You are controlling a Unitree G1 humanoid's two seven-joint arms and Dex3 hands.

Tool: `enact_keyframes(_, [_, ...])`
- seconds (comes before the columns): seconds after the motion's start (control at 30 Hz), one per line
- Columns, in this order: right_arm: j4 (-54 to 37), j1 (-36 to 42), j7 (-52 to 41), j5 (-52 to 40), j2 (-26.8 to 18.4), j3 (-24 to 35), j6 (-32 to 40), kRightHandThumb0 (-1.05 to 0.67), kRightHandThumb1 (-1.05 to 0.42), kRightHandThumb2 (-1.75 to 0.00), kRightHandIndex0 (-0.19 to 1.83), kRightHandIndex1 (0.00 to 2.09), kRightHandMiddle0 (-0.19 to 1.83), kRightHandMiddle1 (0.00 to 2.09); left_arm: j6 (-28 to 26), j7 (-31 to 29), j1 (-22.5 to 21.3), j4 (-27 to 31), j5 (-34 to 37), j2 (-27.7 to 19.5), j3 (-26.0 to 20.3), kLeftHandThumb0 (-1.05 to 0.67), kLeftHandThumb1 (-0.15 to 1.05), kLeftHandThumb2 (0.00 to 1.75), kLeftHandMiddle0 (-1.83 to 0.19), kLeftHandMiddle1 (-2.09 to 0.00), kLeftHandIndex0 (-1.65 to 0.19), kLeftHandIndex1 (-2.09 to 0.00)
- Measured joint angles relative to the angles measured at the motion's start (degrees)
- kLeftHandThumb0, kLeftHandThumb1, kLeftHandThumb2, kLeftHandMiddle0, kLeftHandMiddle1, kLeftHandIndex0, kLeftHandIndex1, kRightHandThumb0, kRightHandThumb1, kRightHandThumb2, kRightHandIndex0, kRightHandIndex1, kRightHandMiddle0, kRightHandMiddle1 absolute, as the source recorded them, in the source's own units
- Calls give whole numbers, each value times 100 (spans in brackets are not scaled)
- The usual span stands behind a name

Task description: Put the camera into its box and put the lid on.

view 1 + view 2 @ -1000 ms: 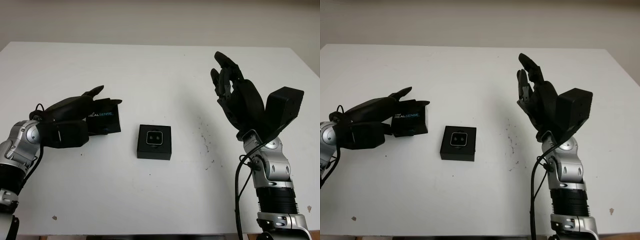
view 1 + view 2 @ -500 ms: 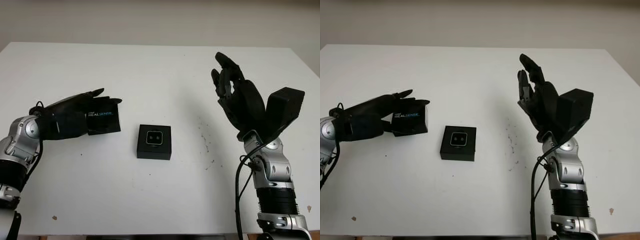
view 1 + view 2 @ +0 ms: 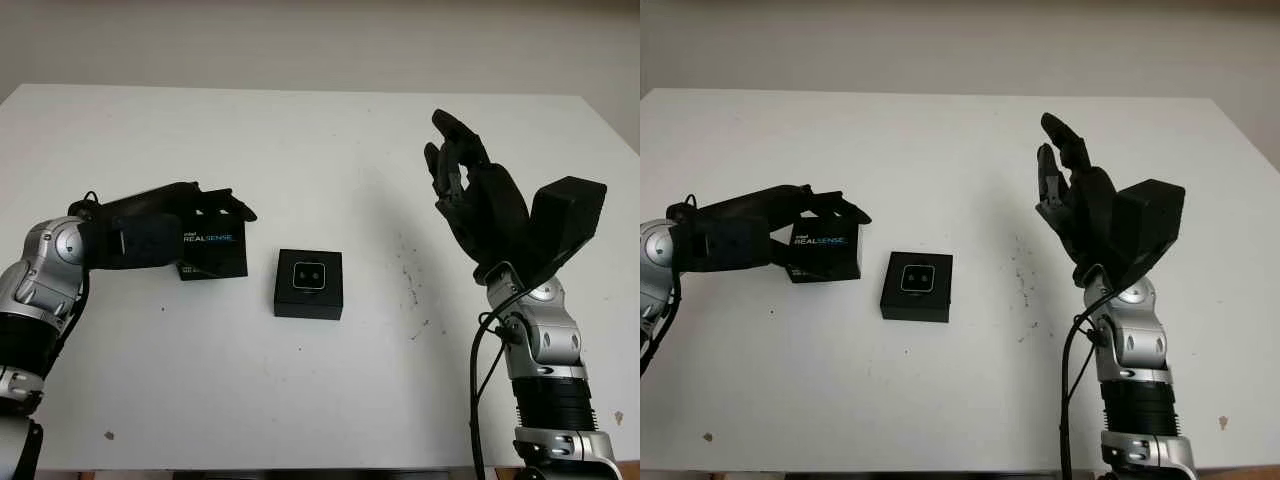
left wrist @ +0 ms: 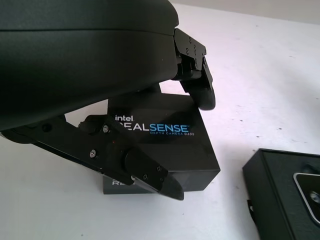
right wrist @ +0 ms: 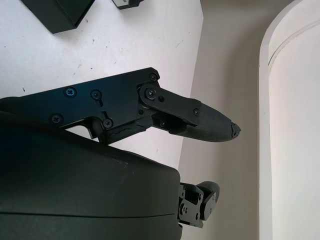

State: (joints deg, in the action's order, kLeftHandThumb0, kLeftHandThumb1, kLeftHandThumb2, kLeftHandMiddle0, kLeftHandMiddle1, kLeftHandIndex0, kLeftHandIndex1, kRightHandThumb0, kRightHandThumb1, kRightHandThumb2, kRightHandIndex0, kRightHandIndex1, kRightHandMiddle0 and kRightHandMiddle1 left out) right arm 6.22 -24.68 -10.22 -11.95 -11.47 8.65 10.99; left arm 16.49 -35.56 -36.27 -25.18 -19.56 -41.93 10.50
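The black box (image 3: pixel 309 284) lies open at the table's middle with the camera (image 3: pixel 308 273) inside, its two lenses facing up. Left of it is the black lid (image 3: pixel 213 250), printed "intel RealSense", label up and low over the table. My left hand (image 3: pixel 228 230) reaches over the lid palm down and is closing on it. In the left wrist view one finger (image 4: pixel 200 90) lies on the lid's (image 4: pixel 160 135) far edge and the thumb (image 4: pixel 150 175) on its near side. My right hand (image 3: pixel 462 180) is open, raised above the table's right side.
The white table (image 3: pixel 320 140) stretches wide behind the box. Small dark specks (image 3: pixel 408 275) mark the surface right of the box. The right forearm (image 3: pixel 545 370) stands upright near the front right edge.
My left hand has begun closing on the lid, a little nearer the box. The right hand has held still.
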Motion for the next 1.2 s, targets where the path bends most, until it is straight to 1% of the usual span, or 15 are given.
enact_keyframes(0.17, [27, 28, -21, -11, 26, 1, -49, -57, -105, -70, 2, 7, -19, 57, 42, 150, 187, 314, 49, 2, -72, -13, 92, 5, -38, -141, -33, -149])
enact_keyframes(0.2, [38, 36, -25, -15, 33, 7, -82, -57, -105, -70, 2, 7, -19, 60, 47, 210, 240, 382, 65, 2, -105, -14, 92, 5, -35, -143, -31, -149])
enact_keyframes(0.3, [66, 41, -3, -16, 66, 17, -110, -57, -105, -68, 4, 8, -19, 66, 85, 390, 351, 582, 130, 3, -224, -14, 94, 6, -33, -139, -27, -150])
enact_keyframes(0.43, [72, 56, 42, -17, 85, 19, -109, -57, -105, -66, 6, 9, -19, 71, 91, 492, 402, 906, 327, 14, -404, -14, 95, 6, -33, -144, -26, -150])
enact_keyframes(0.47, [73, 64, 50, -20, 93, 19, -109, -58, -105, -65, 7, 10, -19, 73, 55, 525, 409, 1024, 383, 23, -465, -17, 95, 6, -32, -146, -25, -150])
enact_keyframes(0.57, [77, 79, 27, -36, 101, 18, -109, -58, -105, -64, 6, 9, -19, 67, -130, 604, 422, 1430, 458, 27, -607, -19, 94, 5, -34, -150, -26, -151])
enact_keyframes(0.63, [76, 91, -11, -37, 101, 11, -108, -59, -105, -64, 5, 9, -19, 65, -205, 609, 425, 1610, 662, 66, -723, -16, 93, 5, -36, -148, -28, -149])
enact_keyframes(0.73, [79, 112, -56, -7, 100, -29, -108, -60, -105, -62, 6, 9, -19, 66, -257, 572, 425, 1736, 1043, 150, -898, -18, 92, 5, -38, -147, -30, -149])
enact_keyframes(0.9, [176, 146, -207, 11, 98, -46, -168, -60, -105, -65, 3, 7, -19, 61, -972, 324, 425, 2085, 1651, 213, -1103, -24, 91, 5, -37, -158, -29, -158])
enact_keyframes(1.07, [223, 147, -337, 18, 93, -53, -212, -60, -105, -67, 3, 7, -19, 59, -1710, 57, 440, 2483, 2264, 347, -1181, -24, 91, 5, -40, -161, -29, -158])
enact_keyframes(1.2, [237, 147, -368, 15, 92, -60, -211, -59, -105, -67, 2, 6, -19, 57, -2294, 13, 515, 2848, 2508, 457, -1185, -29, 89, 5, -42, -161, -30, -159])
